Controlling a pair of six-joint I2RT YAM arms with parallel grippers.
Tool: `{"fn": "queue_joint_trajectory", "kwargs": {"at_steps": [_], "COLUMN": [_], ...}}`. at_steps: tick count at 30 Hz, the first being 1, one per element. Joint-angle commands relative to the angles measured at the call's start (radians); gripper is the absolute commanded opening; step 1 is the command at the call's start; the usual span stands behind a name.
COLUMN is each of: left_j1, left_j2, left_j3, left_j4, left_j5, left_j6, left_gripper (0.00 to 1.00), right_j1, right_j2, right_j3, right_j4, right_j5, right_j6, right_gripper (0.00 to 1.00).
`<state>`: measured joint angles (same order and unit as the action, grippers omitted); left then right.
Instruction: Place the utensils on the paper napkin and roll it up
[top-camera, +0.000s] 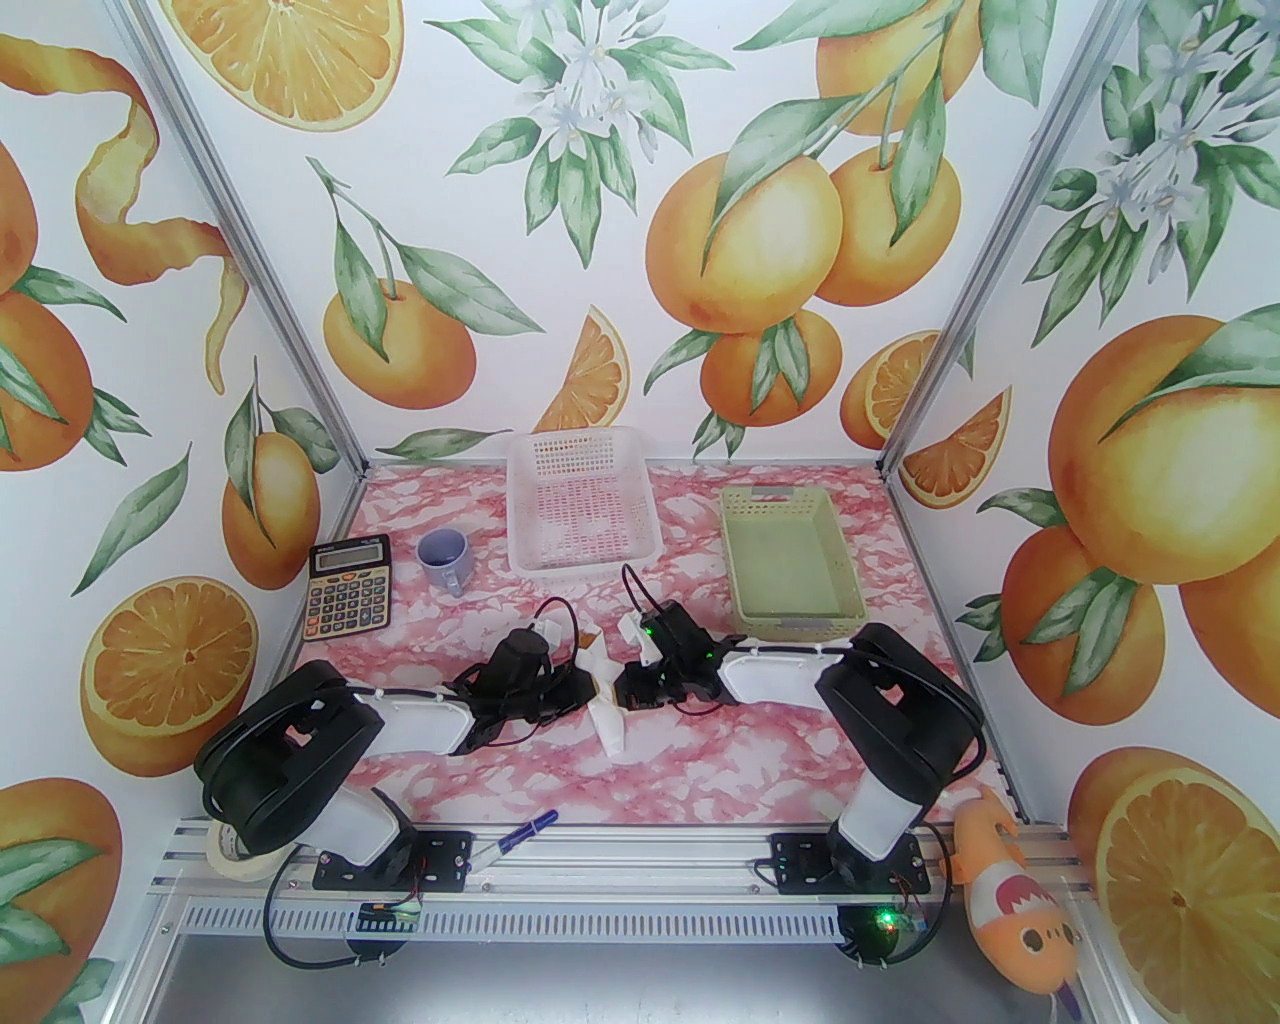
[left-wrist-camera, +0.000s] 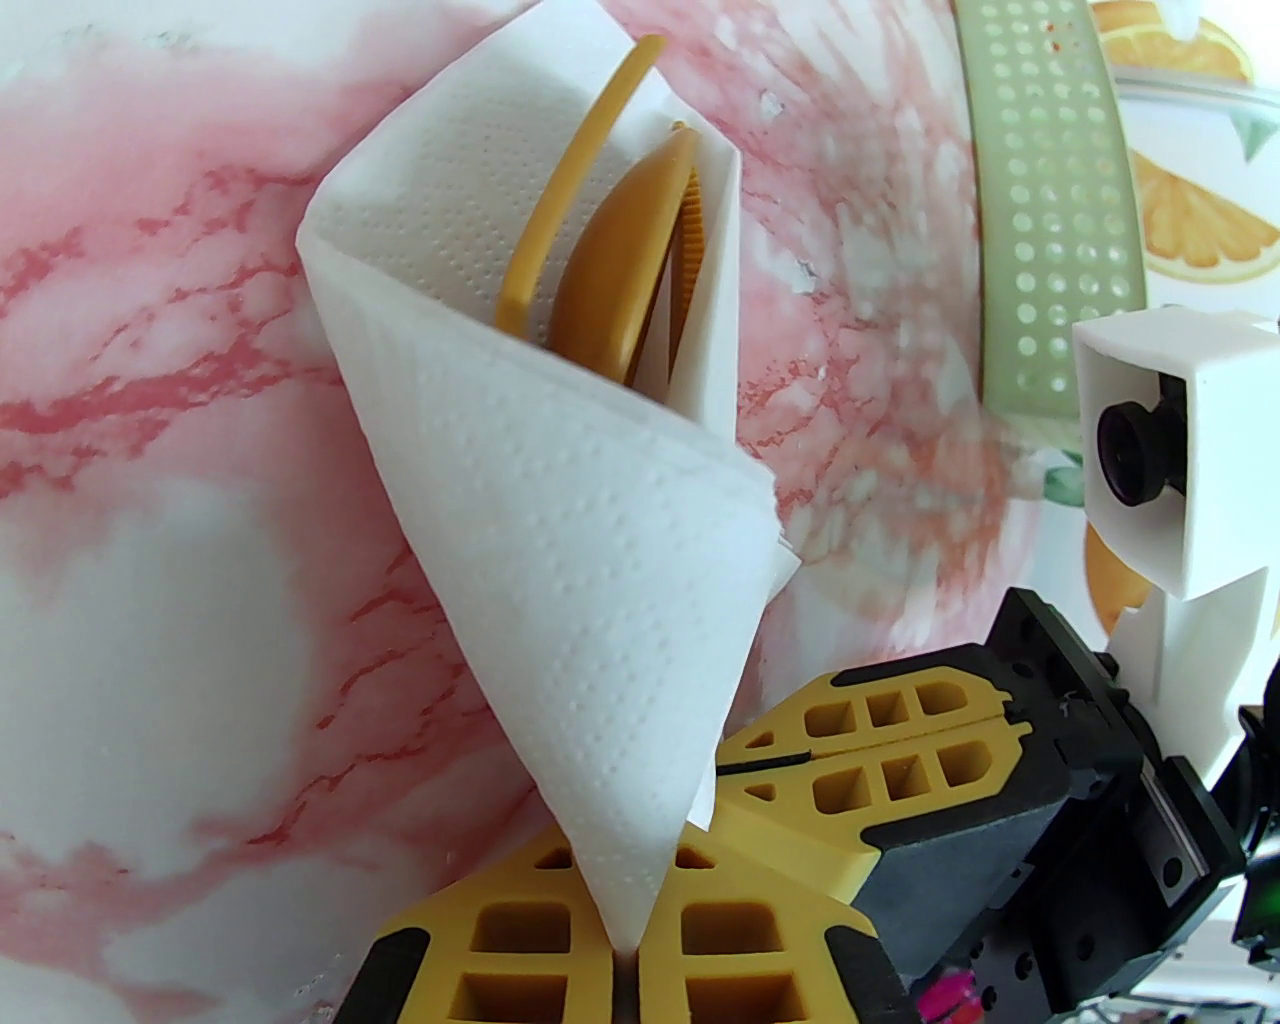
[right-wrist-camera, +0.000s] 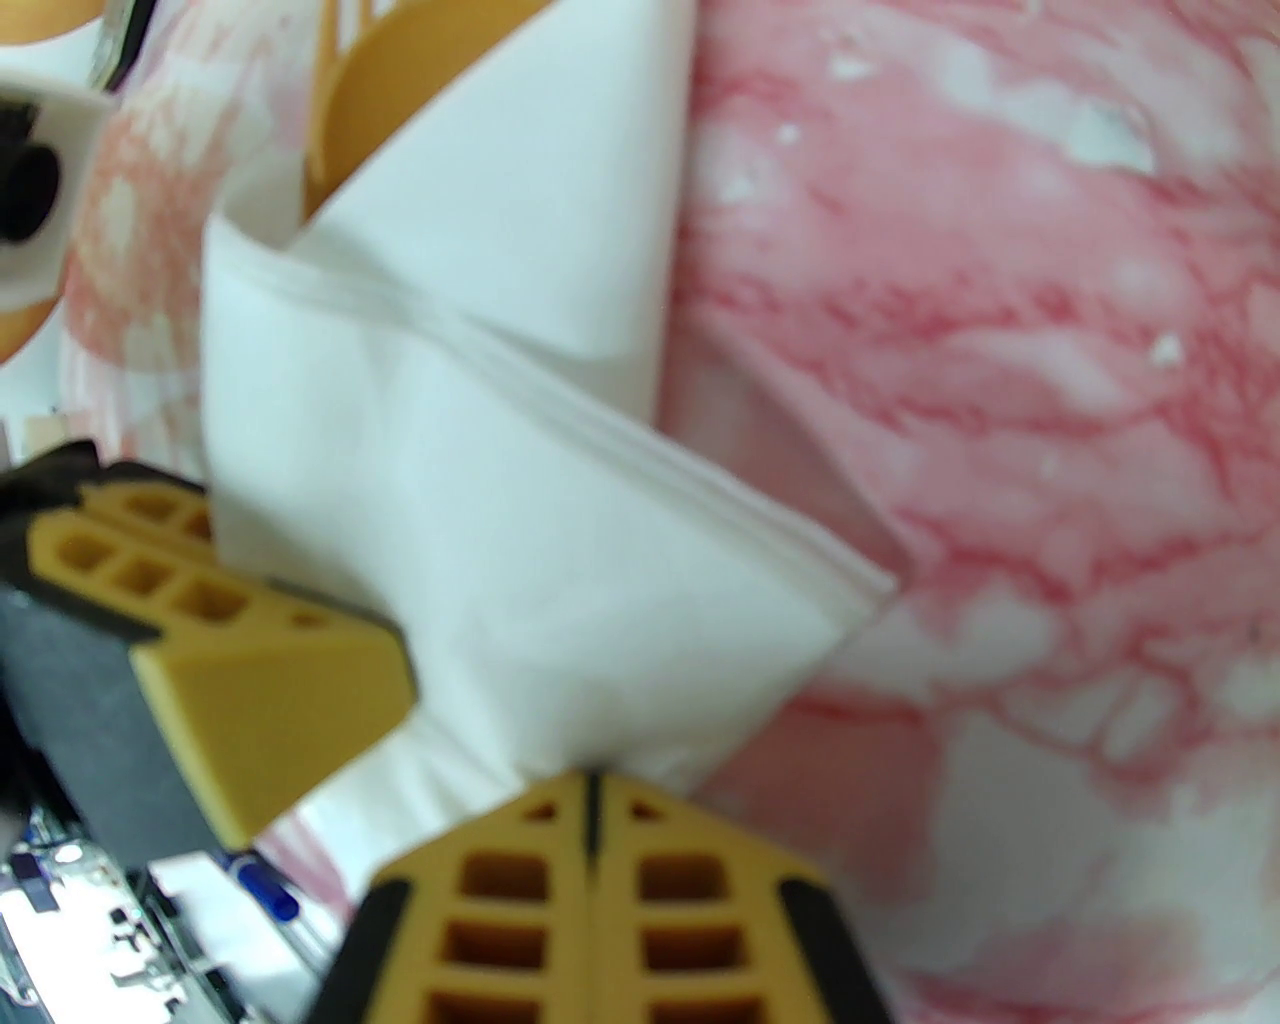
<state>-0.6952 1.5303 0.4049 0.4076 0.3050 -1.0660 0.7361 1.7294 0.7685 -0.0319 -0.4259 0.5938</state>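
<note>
The white paper napkin (top-camera: 607, 702) is folded into a cone at the middle of the table, between the two grippers. In the left wrist view the napkin (left-wrist-camera: 560, 520) wraps the orange-brown utensils (left-wrist-camera: 610, 280), whose ends stick out of its open top. My left gripper (left-wrist-camera: 628, 945) is shut on the napkin's lower tip. My right gripper (left-wrist-camera: 880, 745) sits just right of it, jaws together against the napkin's edge. In the right wrist view the right gripper (right-wrist-camera: 590, 795) touches the napkin (right-wrist-camera: 480, 500) at its bottom edge, and the utensils (right-wrist-camera: 350, 120) peek out at the top left.
A white perforated basket (top-camera: 580, 500) and a green basket (top-camera: 790, 560) stand at the back. A blue mug (top-camera: 445, 558) and a calculator (top-camera: 348, 585) are at the back left. A blue pen (top-camera: 520, 835), a tape roll (top-camera: 235, 855) and a toy fish (top-camera: 1010, 920) lie along the near rail.
</note>
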Motion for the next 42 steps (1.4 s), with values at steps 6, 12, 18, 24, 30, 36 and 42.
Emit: {"fn": "queue_joint_trajectory", "kwargs": {"at_steps": [6,12,18,24,30,36,42], "left_j1": [-0.001,0.004,0.004,0.006,0.008,0.007,0.001], "left_j2": [-0.107,-0.246,-0.429,-0.672,-0.757,-0.675,-0.586], "left_j3": [0.004,-0.014,-0.013,0.012,0.152,0.312,0.399], "left_j4": [-0.014,-0.031,-0.052,-0.050,-0.029,0.052,0.122], "left_j5": [-0.053,-0.073,-0.050,-0.064,0.005,0.147,0.207], "left_j6": [0.081,0.156,0.286,0.453,0.652,0.746,0.747], "left_gripper": [0.00,0.00,0.00,0.00,0.00,0.00,0.00], "right_j1": [-0.074,-0.209,-0.273,-0.272,-0.266,-0.182,-0.100], "right_j2": [-0.139,-0.328,-0.523,-0.653,-0.706,-0.724,-0.753], "right_j3": [-0.100,-0.239,-0.299,-0.329,-0.351,-0.308,-0.180], "right_j4": [0.073,0.260,0.368,0.567,0.909,0.997,0.724], "right_j5": [-0.071,-0.188,-0.295,-0.350,-0.370,-0.350,-0.248], "right_j6": [0.026,0.058,0.039,0.064,0.129,-0.038,-0.311], "right_gripper": [0.23,0.51,0.73,0.89,1.00,1.00,1.00]}}
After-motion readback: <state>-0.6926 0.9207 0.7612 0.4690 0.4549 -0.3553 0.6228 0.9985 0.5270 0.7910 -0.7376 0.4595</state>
